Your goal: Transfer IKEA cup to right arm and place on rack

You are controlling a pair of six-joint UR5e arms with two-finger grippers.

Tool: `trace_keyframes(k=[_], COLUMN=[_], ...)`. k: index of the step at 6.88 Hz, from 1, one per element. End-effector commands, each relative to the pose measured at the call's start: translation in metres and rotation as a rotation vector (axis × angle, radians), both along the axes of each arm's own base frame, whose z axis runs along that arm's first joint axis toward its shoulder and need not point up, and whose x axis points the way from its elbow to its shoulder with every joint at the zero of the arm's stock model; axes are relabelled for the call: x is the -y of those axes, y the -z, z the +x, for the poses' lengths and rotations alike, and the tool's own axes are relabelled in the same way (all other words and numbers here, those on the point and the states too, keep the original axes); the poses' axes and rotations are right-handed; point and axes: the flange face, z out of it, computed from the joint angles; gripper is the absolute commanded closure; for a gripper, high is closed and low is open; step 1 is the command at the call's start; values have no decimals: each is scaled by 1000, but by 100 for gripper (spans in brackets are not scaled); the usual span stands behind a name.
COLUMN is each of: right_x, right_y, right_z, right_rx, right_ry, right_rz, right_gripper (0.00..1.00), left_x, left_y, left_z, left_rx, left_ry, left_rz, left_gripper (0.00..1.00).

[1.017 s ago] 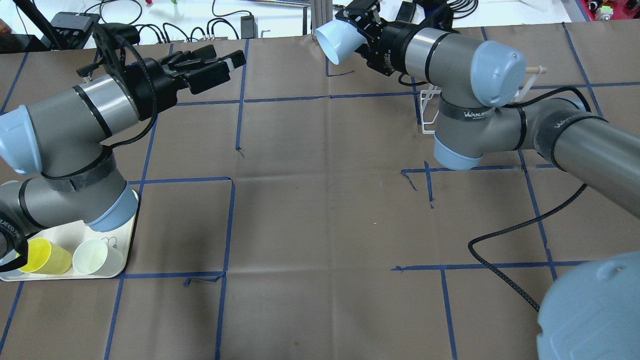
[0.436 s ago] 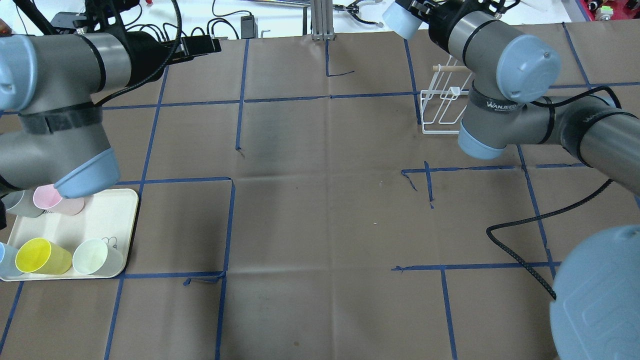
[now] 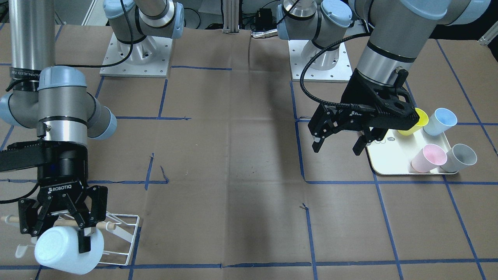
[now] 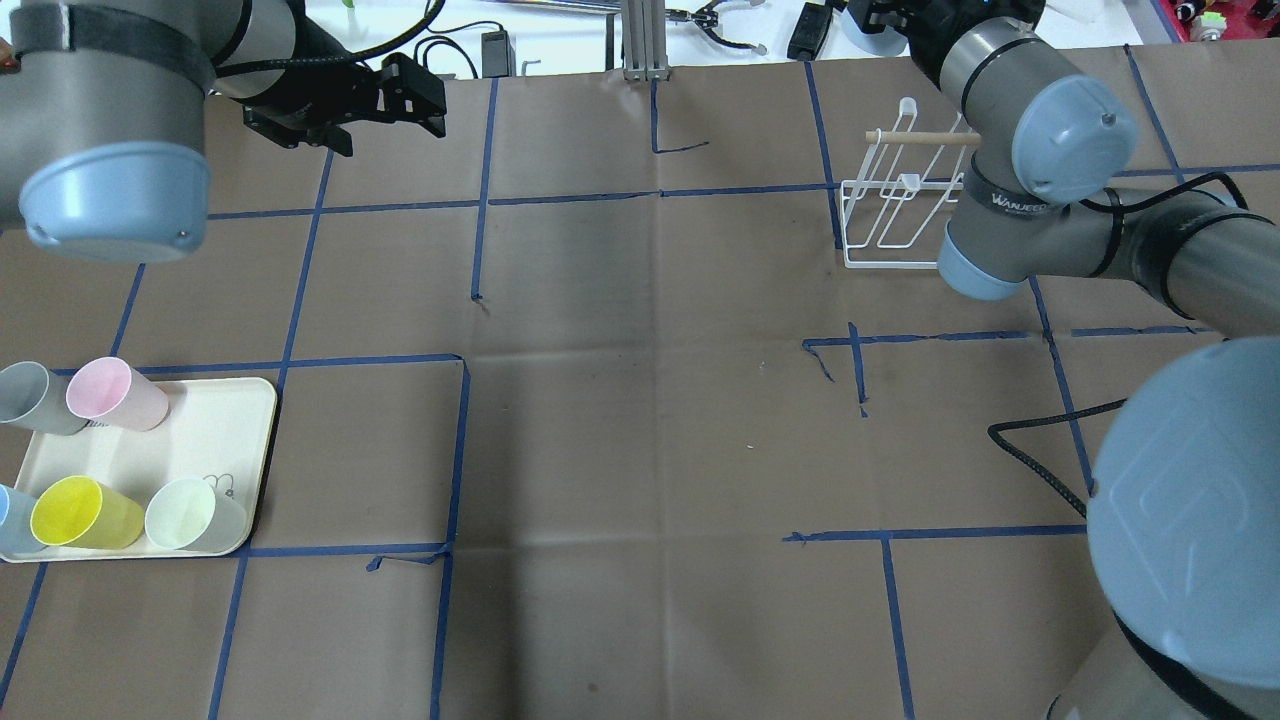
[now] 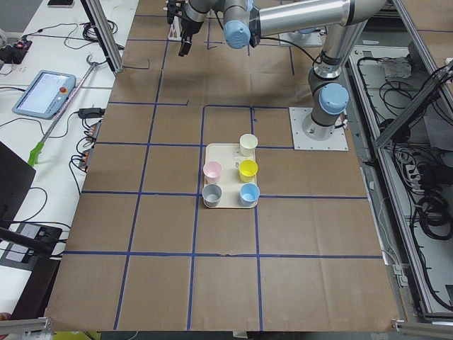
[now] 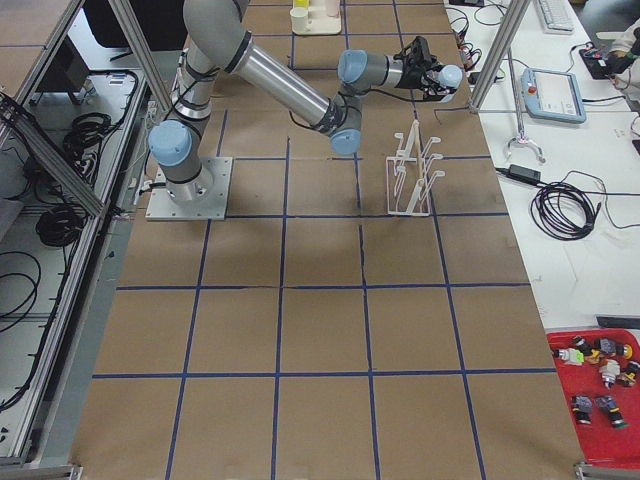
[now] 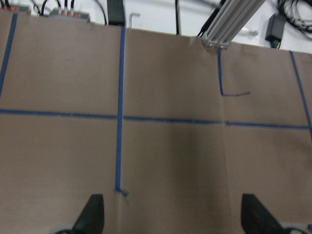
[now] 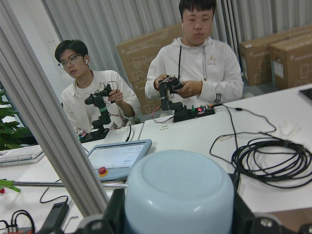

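Right gripper (image 3: 58, 233) fingers (image 3: 83, 243) are clamped on the pale blue cup (image 3: 66, 252). Cup is held on its side in the air, well above the rack (image 4: 846, 225). Left gripper (image 3: 336, 147) is spread wide, empty, up in the air by the tray (image 3: 389, 163).

cup (image 3: 66, 251) pale blue | rack (image 4: 906, 181) white | tray (image 4: 215, 440) cream | table (image 4: 640, 420) brown, blue tape grid

Silver-grey arms (image 3: 62, 105), pale blue caps (image 4: 1075, 135), black jaws (ROBOTIQ lettering)
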Motion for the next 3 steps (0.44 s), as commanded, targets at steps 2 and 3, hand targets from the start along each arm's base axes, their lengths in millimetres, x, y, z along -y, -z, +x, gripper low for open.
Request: trace_keyframes(k=[2, 3], right_x=[18, 20], right_y=[42, 51], right_z=[-17, -19], right_rx=[-169, -168], right_ry=[48, 51], right_rz=[-45, -26], right_gripper=[74, 74], left_x=[-56, -67], left_y=[-12, -11], left_z=[1, 1], left_rx=[89, 87], left_ry=[3, 9], left_rz=[315, 353], left_gripper=[0, 0])
